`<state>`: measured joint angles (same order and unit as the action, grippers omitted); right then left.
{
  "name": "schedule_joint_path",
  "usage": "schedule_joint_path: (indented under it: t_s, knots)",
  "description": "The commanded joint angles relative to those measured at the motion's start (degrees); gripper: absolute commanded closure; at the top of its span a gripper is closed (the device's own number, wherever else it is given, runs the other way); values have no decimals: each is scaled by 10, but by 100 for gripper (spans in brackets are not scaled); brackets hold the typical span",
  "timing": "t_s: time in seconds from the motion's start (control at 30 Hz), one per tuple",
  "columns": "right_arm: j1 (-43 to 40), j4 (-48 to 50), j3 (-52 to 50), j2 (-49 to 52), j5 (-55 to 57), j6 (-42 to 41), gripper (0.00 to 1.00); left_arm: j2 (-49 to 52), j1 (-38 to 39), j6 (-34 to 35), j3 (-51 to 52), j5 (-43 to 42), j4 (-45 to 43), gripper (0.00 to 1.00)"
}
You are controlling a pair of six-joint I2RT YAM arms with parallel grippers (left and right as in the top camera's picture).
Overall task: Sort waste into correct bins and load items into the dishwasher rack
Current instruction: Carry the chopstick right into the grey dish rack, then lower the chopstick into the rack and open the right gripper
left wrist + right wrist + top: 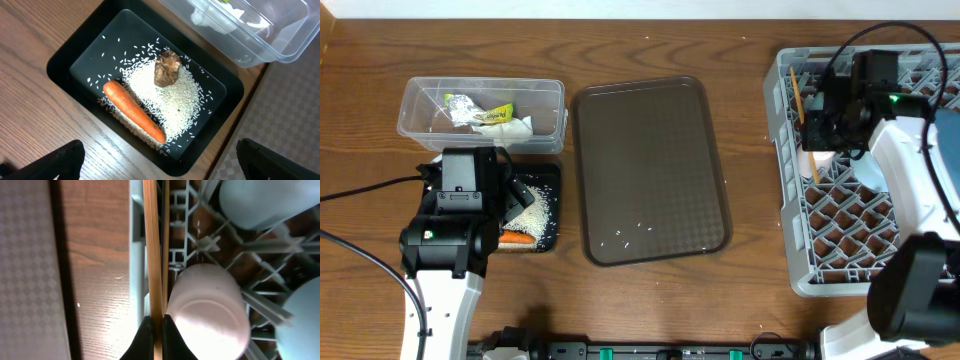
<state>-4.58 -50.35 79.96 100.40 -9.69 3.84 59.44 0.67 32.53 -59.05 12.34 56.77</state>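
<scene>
Wood-grain table [750,60]; at far right, right gripper [156,324] pinches wooden chopsticks [151,245] at the grey dishwasher rack [782,200] edge; left gripper [162,156] spread wide

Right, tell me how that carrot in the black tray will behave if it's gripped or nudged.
The carrot looks solid and straight, so probably stiff and heavy for its size. Its round, tapered body would likely roll in a curve if pushed sideways. It lies on loose rice, so it may slide, scattering grains within the black tray.
</scene>
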Motion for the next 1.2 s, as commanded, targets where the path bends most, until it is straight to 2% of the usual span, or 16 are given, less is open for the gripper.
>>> schedule_joint_path:
  t_s: [0.0,0.27,0.37,0.5,0.57,0.67,0.87,1.17]
  knots:
    - [2,-4,-1,10,-10,9,99,1,1,-4,1,1,2,2]
    - [4,-14,-1,10,-13,5,97,1,1,-4,1,1,2,2]
    - [9,-16,-1,10,-13,5,84,1,1,-4,1,1,2,2]
    - [9,-15,-1,10,-13,-2,55,1,1,-4,1,1,2,2]
    - [9,-15,-1,10,-13,-10,47,1,1,-4,1,1,2,2]
    - [10,-16,0,10,-13,-25,44,1,1,-4,1,1,2,2]
    - [24,-22,5,-14,-40,-25,46,1,1,-4,1,1,2,2]
    - [46,-31,7,-145,-53,-56,40,1,1,-4,1,1,2,2]
